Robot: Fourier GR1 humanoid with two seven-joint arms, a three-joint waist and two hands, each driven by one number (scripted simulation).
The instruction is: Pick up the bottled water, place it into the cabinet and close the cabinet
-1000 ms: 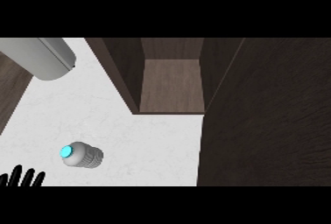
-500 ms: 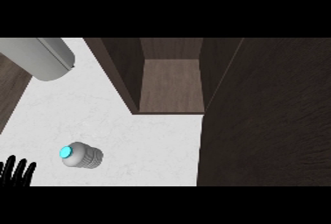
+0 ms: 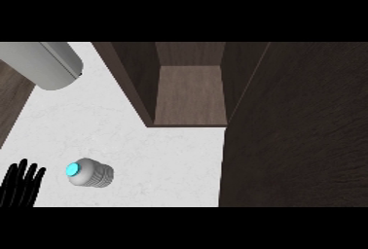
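The bottled water (image 3: 89,173) stands on the white counter at the lower left, seen from above: a grey ribbed body with a bright blue cap. My left hand (image 3: 20,185) shows at the lower left edge, fingers straight and pointing up, a short gap left of the bottle and not touching it. The cabinet (image 3: 188,95) stands open at the top centre, its brown inner floor bare. Its dark door (image 3: 295,131) swings out toward me and fills the right side. My right hand shows nowhere.
A large grey cylindrical object (image 3: 49,63) lies at the top left on the white counter (image 3: 165,155). A dark wooden strip (image 3: 10,104) runs along the counter's left edge.
My left hand has risen further into the view at the lower left edge, closer to the bottle's level. The bottle and cabinet have not moved.
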